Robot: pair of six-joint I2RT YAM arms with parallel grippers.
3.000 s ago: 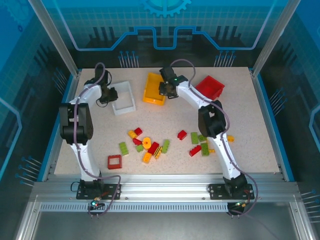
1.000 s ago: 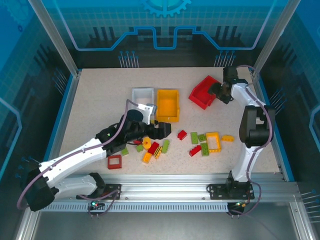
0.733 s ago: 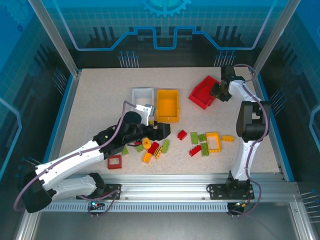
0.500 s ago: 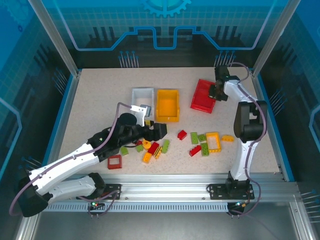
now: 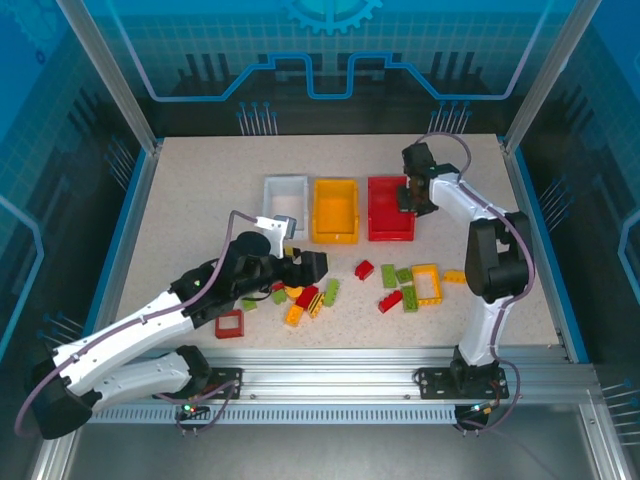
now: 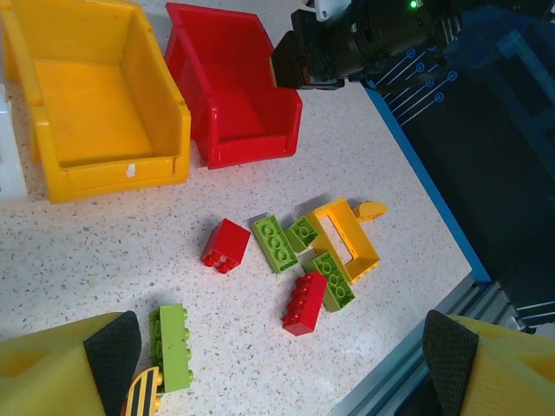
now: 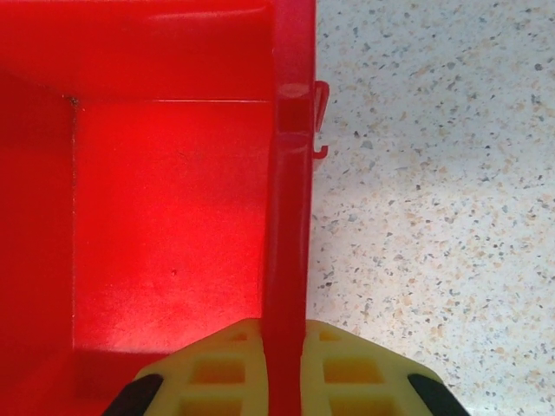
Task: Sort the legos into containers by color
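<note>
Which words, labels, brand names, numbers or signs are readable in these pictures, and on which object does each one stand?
No word, number or brand can be read.
Yellow bin: small white patch on its near wall, too small to tell whether it carries writing.
Red bin, white bin, legos: no markings legible.
Back panel: a gear drawing, without words.

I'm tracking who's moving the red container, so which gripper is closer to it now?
Right. The right gripper is shut on a side wall of the red container; the left gripper hovers open over the loose legos, nearer the arm bases.
</note>
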